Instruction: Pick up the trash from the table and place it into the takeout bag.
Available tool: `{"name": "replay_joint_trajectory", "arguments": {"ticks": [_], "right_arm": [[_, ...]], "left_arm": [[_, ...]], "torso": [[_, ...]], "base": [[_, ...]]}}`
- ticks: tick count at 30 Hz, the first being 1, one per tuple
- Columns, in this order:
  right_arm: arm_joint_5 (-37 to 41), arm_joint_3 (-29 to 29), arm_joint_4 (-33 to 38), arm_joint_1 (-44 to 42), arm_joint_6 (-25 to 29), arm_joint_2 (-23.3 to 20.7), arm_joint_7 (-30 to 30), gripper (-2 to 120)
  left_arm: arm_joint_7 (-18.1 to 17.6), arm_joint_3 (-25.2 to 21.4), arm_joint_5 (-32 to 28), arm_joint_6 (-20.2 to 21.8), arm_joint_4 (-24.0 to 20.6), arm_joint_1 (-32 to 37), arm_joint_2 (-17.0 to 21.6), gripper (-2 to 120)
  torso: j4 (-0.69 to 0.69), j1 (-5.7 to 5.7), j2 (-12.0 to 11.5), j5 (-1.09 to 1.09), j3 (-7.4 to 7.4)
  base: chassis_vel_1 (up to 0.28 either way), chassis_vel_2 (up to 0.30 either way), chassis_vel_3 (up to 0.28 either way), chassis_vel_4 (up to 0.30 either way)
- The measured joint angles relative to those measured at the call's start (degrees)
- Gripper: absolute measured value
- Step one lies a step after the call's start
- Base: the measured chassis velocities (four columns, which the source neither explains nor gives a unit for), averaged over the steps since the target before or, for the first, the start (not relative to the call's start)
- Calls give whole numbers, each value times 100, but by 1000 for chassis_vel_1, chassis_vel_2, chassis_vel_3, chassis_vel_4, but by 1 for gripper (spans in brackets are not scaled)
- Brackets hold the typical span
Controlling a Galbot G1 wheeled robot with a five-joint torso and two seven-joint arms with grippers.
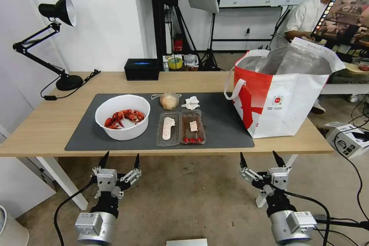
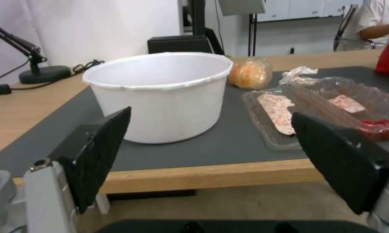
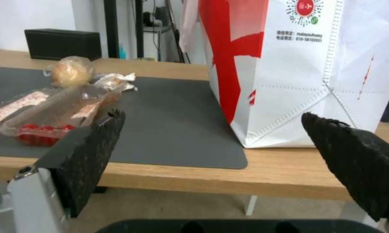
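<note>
Both the left gripper (image 1: 120, 160) and right gripper (image 1: 262, 158) hung released in front of the counter's (image 1: 46, 123) near edge; gripping the crayfish bowl (image 1: 122, 117) clumsily could spill shells.

bowl (image 1: 122, 117), tray (image 1: 180, 128), tissue (image 1: 191, 103), bun (image 1: 168, 100): on mat | bag (image 1: 286, 94): upright, open

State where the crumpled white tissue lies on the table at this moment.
In the head view the tissue lies toward the mat's far edge, between the bagged bun and the takeout bag, just behind the tomato tray.
</note>
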Motion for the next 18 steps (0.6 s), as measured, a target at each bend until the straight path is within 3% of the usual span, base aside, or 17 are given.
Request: {"name": "replay_joint_trajectory", "arguments": {"ticks": [18], "right_arm": [[0,0,0,0,0,0,0,100]], "left_arm": [[0,0,0,0,0,0,0,100]], "torso": [[0,0,0,0,0]], "base": [[0,0,0,0]]}}
